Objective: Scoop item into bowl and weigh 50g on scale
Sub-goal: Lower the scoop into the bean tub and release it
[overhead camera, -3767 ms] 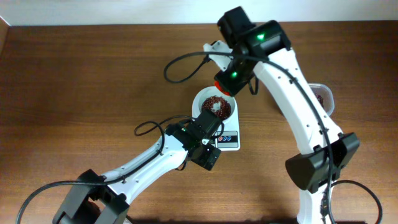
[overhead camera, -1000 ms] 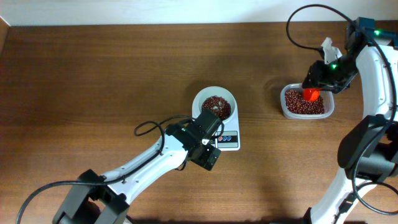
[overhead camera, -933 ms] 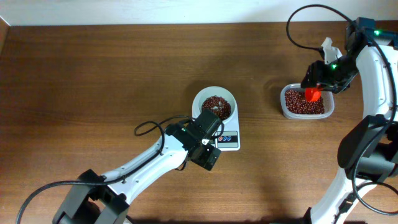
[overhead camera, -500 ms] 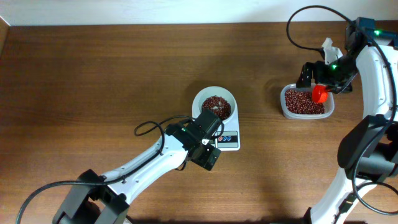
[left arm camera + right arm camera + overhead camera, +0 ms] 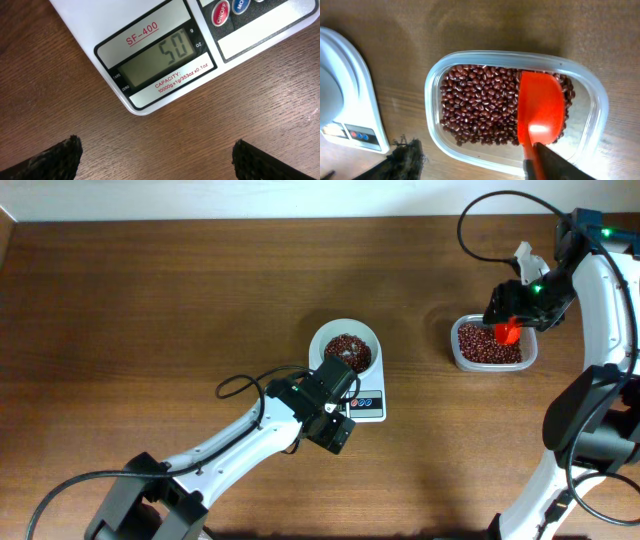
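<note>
Standing wide apart, the left fingers [image 5: 165, 160] hold nothing; only their two dark tips show, in the bottom corners of the left wrist view, with bare counter [image 5: 280, 100] between them; just ahead of them lies the front edge of the scale [image 5: 95, 20], flat on the counter; its display [image 5: 160, 60] reads 50 beside a small g; the buttons [image 5: 220, 12], one red and two blue, sit along that same edge, to the right of the display; from overhead, the bowl [image 5: 318, 340] stands on the scale; a heap of beans [image 5: 347, 350] fills its middle, with a ring of white wall showing around them.

Over on the right, the right fingers [image 5: 476, 155] hang above the near rim of the tub [image 5: 595, 100]; one dark tip shows at the lower left, just outside that rim; the other shows at the bottom edge, against the handle of the red scoop [image 5: 540, 110]; the tips stand apart, but whether they pinch the handle or only touch it I cannot tell; the scoop's blade lies in the right half of the tub, on top of the beans there; more beans cover the rest of the tub's floor in a loose layer; the tub sits on the counter to the right of the scale, well apart from it.
</note>
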Motion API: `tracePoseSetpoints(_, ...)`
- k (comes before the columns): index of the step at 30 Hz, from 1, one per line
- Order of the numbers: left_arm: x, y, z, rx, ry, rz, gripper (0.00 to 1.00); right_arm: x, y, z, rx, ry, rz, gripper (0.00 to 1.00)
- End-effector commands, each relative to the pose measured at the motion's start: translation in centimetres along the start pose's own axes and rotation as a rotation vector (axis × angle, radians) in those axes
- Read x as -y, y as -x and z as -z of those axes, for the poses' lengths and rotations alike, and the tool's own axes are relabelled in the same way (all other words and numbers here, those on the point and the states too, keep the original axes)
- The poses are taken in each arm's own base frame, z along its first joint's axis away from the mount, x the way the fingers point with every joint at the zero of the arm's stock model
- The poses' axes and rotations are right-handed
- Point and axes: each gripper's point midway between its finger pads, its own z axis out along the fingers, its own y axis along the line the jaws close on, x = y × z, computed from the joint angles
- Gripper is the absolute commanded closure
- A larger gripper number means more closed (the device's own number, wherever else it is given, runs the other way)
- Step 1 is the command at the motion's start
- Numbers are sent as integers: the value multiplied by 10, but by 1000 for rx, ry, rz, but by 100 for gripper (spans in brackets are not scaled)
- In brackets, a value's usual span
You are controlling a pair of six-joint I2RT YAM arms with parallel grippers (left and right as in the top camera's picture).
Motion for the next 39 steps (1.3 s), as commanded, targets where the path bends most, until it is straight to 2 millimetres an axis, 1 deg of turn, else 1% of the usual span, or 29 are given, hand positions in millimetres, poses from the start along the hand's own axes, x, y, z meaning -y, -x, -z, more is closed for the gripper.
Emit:
tracePoseSetpoints(1,0,-4,-3,-13,9,-22,1,-1,-3,-1,-12,1,11,46)
tracePoseSetpoints(2,0,-4,-3,-13,9,-22,1,-2,-3,-1,-12,1,12,57)
tracePoseSetpoints(3,0,-4,-3,-13,9,-22,1,-1,-3,-2,-13,1,11,59)
tracePoseSetpoints(4,0,-4,-3,-13,9,-22,1,-1,-3,-2,-13,0,11,55)
tracePoseSetpoints(5,0,-4,-3,-13,9,-22,1,-1,-2,-2,-7,-1,13,22)
tracePoseSetpoints(6,0,-4,-3,-13,8,-22,1,0,-1,-2,-3,-2,14,6)
tracePoseSetpoints(8,0,-4,-3,-13,9,-22,1,-1,-1,-3,-5,-1,14,13)
tracePoseSetpoints(10,0,-4,-3,-13,9,-22,1,0,-1,-3,-6,-1,13,46)
tracePoseSetpoints(11,0,-4,-3,-13,9,-22,1,-1,-1,-3,-8,-1,13,44)
tracePoseSetpoints(12,0,-4,-3,-13,8,-22,1,-1,-2,-3,-8,0,13,37)
tracePoseSetpoints(13,0,-4,-3,-13,9,-22,1,-1,-3,-3,-14,1,11,81)
tracePoseSetpoints(14,0,-4,-3,-13,9,-22,1,-2,-4,-3,-16,2,11,88)
tracePoseSetpoints(15,0,-4,-3,-13,9,-22,1,-1,-3,-3,-15,1,12,66)
tracePoseSetpoints(16,0,-4,-3,-13,8,-22,1,-1,-1,-3,-8,-1,14,11)
tracePoseSetpoints(17,0,-4,-3,-13,8,-22,1,-1,-2,-3,-8,0,14,6)
tracePoseSetpoints(18,0,-4,-3,-13,9,-22,1,-2,-3,-3,-13,5,12,55)
tracePoseSetpoints(19,0,-4,-3,-13,9,-22,1,-2,-3,-3,-13,5,12,56)
tracePoseSetpoints(21,0,-4,-3,-13,8,-22,1,-2,-2,-3,-9,3,13,11)
tracePoseSetpoints(22,0,-4,-3,-13,8,-22,1,-1,0,-3,-4,2,14,1)
tracePoseSetpoints(28,0,-4,-3,-13,9,-22,1,0,2,-3,5,-4,18,1)
tracePoseSetpoints(31,0,-4,-3,-13,9,-22,1,13,6,-3,17,-73,22,1)
tracePoseSetpoints(32,0,-4,-3,-13,8,-22,1,20,9,-2,27,-115,26,1)
tracePoseSetpoints(34,0,-4,-3,-13,9,-22,1,27,14,-1,45,-151,30,1)
tracePoseSetpoints(39,0,-4,-3,-13,8,-22,1,40,40,4,145,-223,49,1)
